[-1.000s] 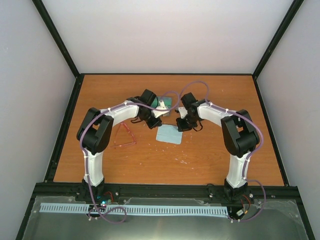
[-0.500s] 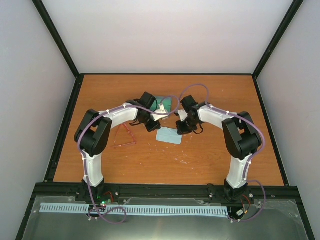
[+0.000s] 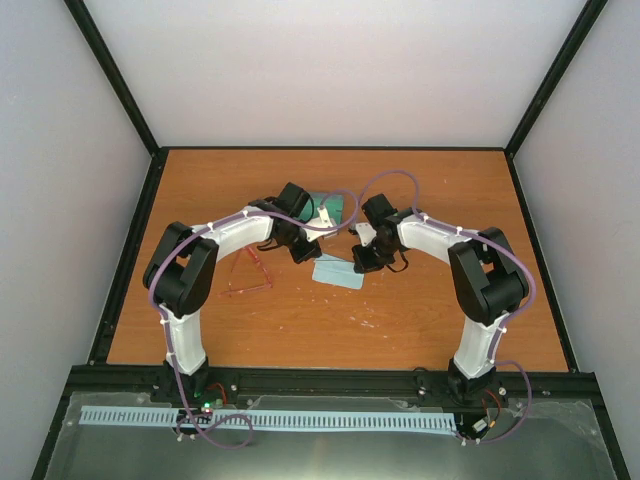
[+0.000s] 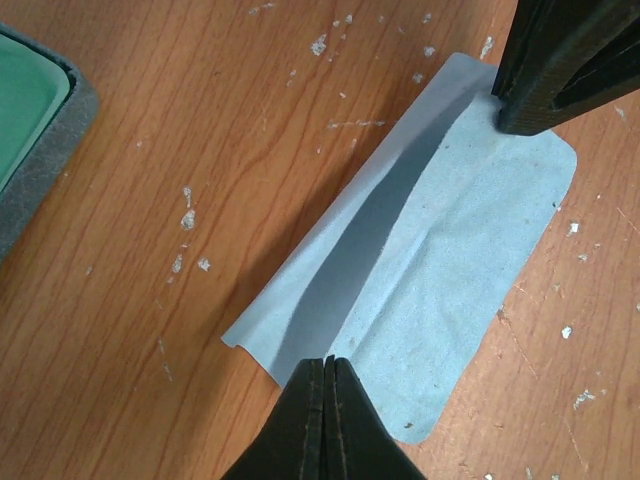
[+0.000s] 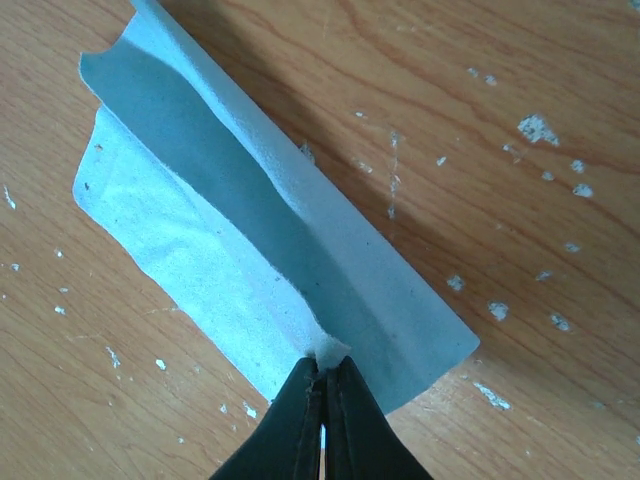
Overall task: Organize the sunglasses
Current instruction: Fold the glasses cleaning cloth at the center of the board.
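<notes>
Two claws are fully closed: right claw (image 5: 322, 366) pinches the light-blue cloth (image 4: 430, 260) at its edge; left claw (image 4: 325, 366) sits shut at the opposite edge. Sunglasses (image 3: 248, 274) lie left of the left claw, temples splayed, long axis unclear.

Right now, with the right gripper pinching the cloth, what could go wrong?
The right gripper pinches only the edge of the cloth; pulling could slip it free. The sunglasses lie just under the left arm; a low swing might knock them.
</notes>
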